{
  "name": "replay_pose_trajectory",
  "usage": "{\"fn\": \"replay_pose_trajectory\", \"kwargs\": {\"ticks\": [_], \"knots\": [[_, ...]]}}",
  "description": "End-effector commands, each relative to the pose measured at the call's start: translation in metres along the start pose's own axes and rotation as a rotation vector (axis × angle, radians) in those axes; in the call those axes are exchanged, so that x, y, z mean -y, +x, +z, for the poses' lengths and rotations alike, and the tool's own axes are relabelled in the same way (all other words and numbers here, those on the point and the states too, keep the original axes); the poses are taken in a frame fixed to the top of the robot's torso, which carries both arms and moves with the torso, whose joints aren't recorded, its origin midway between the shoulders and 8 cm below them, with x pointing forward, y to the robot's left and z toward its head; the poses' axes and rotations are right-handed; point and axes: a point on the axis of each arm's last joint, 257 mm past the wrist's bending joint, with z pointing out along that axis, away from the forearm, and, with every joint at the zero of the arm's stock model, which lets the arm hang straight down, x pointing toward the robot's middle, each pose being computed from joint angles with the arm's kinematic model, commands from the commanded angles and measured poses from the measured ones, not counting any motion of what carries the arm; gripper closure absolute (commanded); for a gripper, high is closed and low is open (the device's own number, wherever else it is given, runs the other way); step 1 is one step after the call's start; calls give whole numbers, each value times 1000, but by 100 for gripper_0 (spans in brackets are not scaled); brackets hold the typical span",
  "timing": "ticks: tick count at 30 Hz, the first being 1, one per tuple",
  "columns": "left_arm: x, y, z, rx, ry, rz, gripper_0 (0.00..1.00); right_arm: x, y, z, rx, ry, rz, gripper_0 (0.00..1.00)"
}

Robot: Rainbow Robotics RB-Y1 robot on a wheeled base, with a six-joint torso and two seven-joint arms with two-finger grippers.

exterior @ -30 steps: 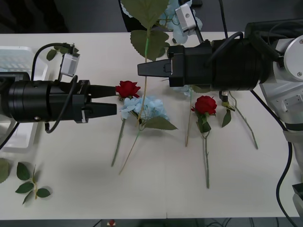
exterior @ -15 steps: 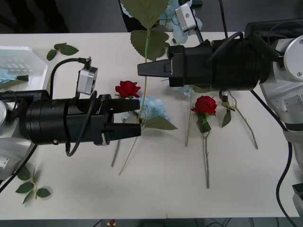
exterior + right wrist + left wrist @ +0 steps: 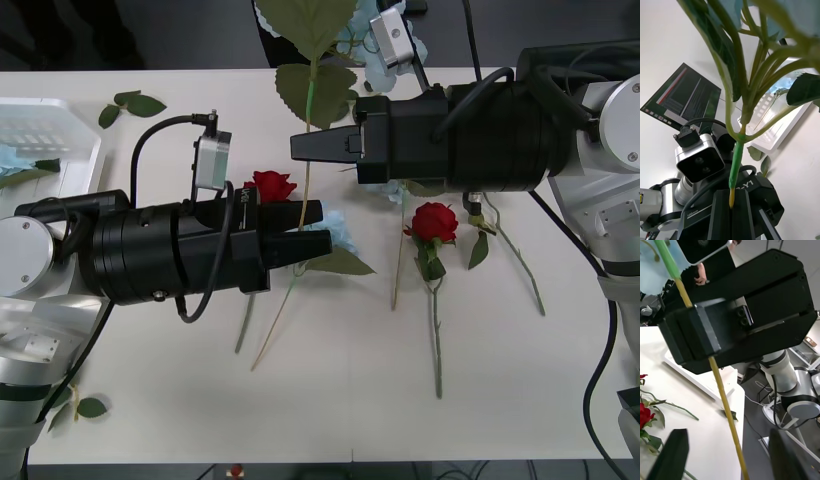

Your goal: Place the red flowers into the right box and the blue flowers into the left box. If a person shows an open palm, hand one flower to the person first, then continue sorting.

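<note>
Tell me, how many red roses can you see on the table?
3. One red rose lies just past the left gripper; the other two roses lie below and partly under the right gripper. The arms may hide more.

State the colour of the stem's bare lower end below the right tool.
Yellowish-tan, below a green upper stem; clearest in the left wrist view.

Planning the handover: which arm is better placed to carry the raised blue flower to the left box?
Left. The left gripper has its open fingers either side of the stem of the blue flower that the right gripper holds raised, and the left box lies on its side.
</note>
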Motion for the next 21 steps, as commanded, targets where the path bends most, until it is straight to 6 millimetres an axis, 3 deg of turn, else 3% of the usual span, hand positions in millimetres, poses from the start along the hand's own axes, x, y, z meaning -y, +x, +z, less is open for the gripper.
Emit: {"fn": "replay_pose_trajectory", "kwargs": {"ticks": [1,13,15,16,17,18,21], "knots": [[10,-6,5,-2,14,61,100,-19,-10,4,1,-25,-32,100],[8,-7,6,-2,5,55,100,-19,-10,4,1,-25,-32,100],[8,-8,6,-2,5,54,100,-19,-10,4,1,-25,-32,62],[8,-8,6,-2,5,51,100,-19,-10,4,1,-25,-32,26],[7,-8,6,-1,4,50,100,-19,-10,4,1,-25,-32,5],[7,-8,6,0,3,48,100,-19,-10,4,1,-25,-32,0],[6,-9,6,0,-1,47,100,-19,-10,4,1,-25,-32,0]]}}
